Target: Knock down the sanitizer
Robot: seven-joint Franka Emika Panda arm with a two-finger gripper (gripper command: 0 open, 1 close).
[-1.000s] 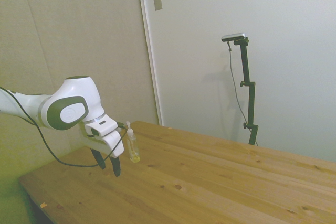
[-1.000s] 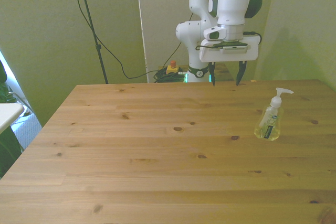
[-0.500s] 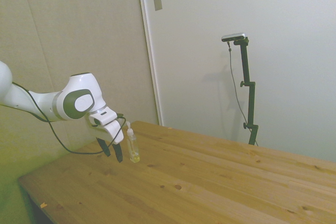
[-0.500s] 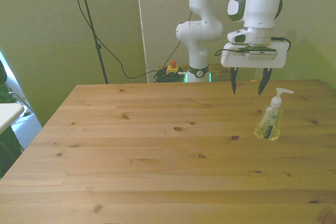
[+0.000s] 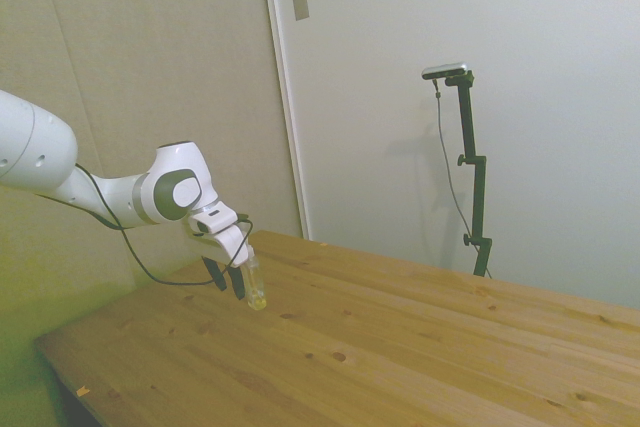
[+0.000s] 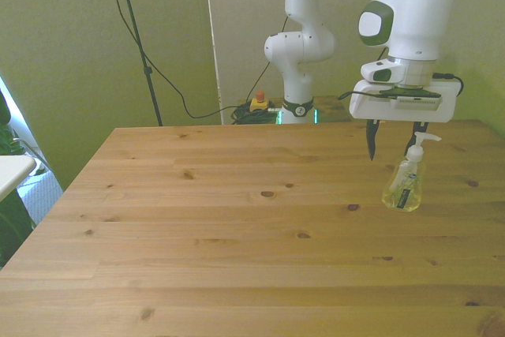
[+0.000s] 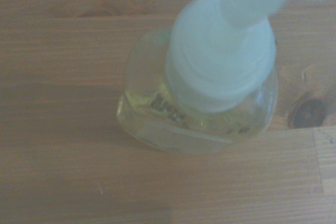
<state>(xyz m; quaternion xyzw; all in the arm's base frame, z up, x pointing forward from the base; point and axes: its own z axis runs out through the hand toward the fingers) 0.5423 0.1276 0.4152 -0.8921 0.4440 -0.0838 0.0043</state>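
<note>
Clear plastic sanitizer bottle (image 6: 405, 185) stands upright at right of frame, just in front of the gripper (image 6: 392, 147), whose fingers are apart behind its white pump.

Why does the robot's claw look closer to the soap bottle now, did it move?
Yes. In the front view the gripper slid toward that view's right, from near the table's middle to right behind the sanitizer, which stands upright where it was.
</note>
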